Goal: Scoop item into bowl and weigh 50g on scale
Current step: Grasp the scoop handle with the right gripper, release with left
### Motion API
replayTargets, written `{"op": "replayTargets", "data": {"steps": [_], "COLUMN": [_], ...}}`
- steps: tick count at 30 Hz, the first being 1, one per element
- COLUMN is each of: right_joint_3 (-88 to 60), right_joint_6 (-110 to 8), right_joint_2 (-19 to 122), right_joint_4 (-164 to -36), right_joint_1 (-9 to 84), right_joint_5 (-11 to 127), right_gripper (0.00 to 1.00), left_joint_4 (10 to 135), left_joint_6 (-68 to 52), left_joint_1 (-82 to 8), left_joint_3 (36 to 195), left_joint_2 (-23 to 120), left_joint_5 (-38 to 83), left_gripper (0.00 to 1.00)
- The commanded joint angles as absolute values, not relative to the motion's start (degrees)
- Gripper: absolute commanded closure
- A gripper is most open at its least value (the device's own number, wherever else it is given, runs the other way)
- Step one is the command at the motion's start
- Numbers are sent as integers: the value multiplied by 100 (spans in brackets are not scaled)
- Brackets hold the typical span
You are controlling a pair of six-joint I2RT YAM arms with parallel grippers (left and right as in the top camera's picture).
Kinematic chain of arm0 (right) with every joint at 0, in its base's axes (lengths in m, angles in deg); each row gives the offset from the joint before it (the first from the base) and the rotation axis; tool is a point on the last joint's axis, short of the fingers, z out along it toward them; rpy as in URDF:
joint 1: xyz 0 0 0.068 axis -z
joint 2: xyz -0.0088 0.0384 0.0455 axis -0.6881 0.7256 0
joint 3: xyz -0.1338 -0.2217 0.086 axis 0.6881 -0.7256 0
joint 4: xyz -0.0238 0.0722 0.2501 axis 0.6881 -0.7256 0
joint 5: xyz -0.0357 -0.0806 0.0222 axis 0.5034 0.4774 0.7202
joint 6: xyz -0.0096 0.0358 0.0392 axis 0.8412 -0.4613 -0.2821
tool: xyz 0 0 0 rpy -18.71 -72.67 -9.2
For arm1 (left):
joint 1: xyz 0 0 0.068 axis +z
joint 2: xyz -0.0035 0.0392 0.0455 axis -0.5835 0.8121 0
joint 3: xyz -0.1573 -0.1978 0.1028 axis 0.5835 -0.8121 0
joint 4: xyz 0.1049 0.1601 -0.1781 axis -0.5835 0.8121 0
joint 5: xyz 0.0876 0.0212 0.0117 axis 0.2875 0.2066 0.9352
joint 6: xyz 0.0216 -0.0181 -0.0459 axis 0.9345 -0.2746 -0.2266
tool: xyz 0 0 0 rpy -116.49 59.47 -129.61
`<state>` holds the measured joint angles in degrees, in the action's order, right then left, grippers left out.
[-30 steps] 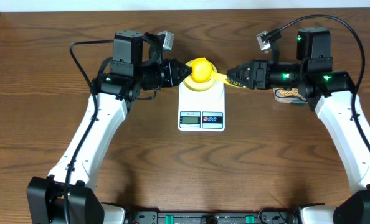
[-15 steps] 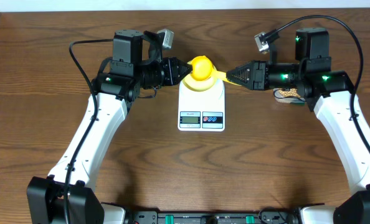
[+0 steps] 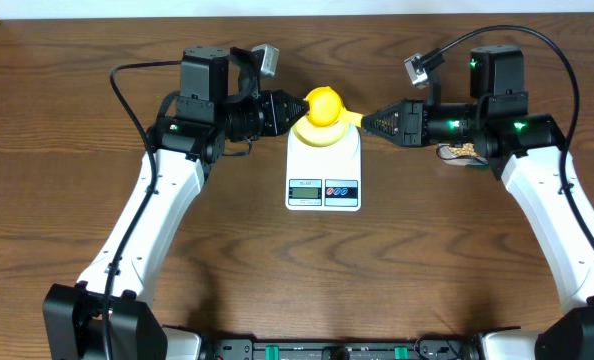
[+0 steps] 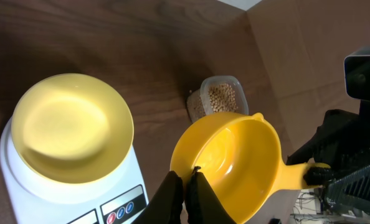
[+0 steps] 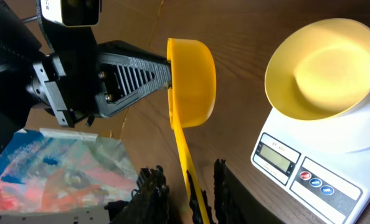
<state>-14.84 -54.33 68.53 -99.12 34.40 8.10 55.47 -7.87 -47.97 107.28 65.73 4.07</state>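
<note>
Two grips share one scoop (image 4: 235, 155): my left fingers (image 4: 184, 186) pinch its rim shut; my right fingers (image 3: 372, 120) straddle its handle (image 5: 184, 146) narrowly, contact unclear. Bowl (image 4: 73, 127) sits on scale (image 3: 323, 165).

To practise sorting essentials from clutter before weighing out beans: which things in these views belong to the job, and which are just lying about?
Part of the job:
beans
clear tub holding them
yellow scoop
pale-yellow bowl
white scale

Just lying about:
colourful painted sheet
black cable
</note>
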Motion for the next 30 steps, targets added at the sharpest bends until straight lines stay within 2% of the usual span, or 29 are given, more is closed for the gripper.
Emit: {"op": "replayTargets", "data": {"steps": [1,6,9,17,22,30], "right_joint_3": [-1377,-1377,-1377,-1377,-1377,-1040], "right_joint_6": [-5407,-5407,-5407,-5407,-5457,-5368], "right_joint_2": [6829,6829,6829,6829,6829,6811], "right_joint_4": [-9914,-9918,-9916,-9916,-9920,-10626], "right_joint_1": [3394,3394,3394,3394,3394,3394], "right_joint_5": [700,716,718,759,949,2062], "right_gripper": [79,87,99,99,99,98], "left_joint_4": [5518,5518,5523,5523,5641,6777], "left_joint_6": [-757,-755,-757,-709,-457,498], "left_joint_1": [-4802,-4802,-4802,-4802,-4802,-5178], "left_joint_3": [10855,10855,10855,10855,10855,10855], "left_joint_2": [6457,6455,6457,6457,6457,6451], "left_joint_5": [442,483,586,661,875,2403], "left_gripper": [93,93,94,93,76,74]}}
